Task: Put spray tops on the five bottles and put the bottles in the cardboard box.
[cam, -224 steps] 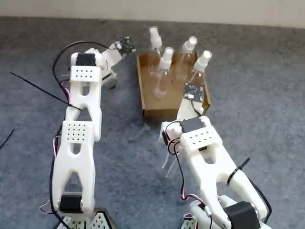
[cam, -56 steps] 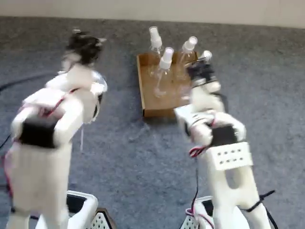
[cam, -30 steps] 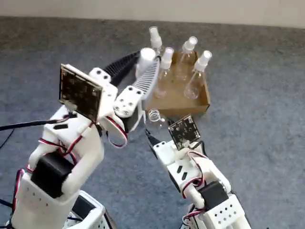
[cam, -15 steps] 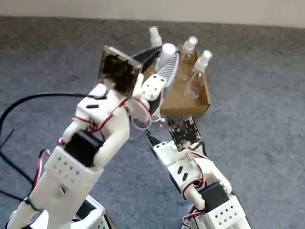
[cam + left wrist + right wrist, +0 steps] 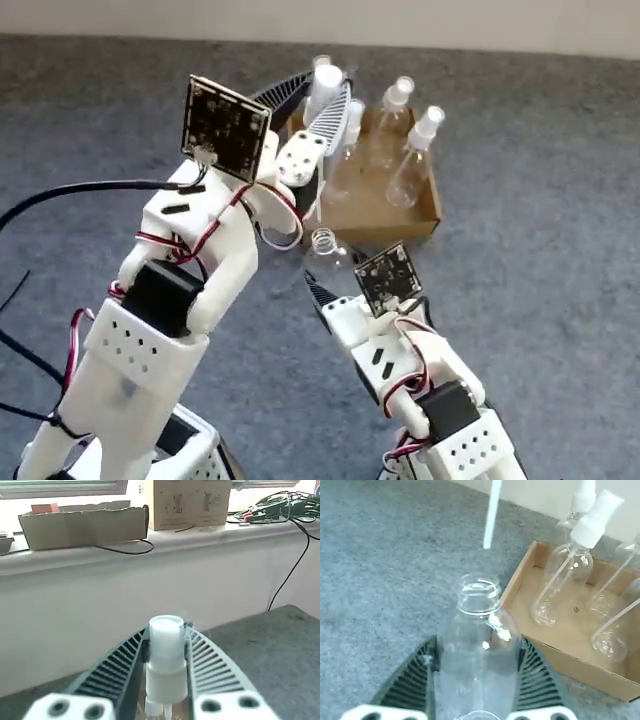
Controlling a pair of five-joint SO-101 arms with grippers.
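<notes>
My left gripper (image 5: 322,98) is shut on a white spray top (image 5: 325,82), held high over the near-left corner of the cardboard box (image 5: 420,212). In the left wrist view the spray top (image 5: 166,662) stands upright between the ribbed fingers (image 5: 120,672). My right gripper (image 5: 328,272) is shut on a clear open-necked bottle (image 5: 322,243), upright just in front of the box. In the right wrist view the bottle (image 5: 478,645) sits between the jaws, and the top's thin dip tube (image 5: 492,515) hangs above and beyond its neck, apart from it.
Several clear bottles with white spray tops (image 5: 428,122) stand in the box (image 5: 555,652) at the back middle. Grey carpet lies open to the right and left of the arms. A black cable (image 5: 60,195) trails at the left.
The left arm has swung back to the left with the spray top, which now sits a little farther away. The bottle's neck shows again. The right arm has kept still.
</notes>
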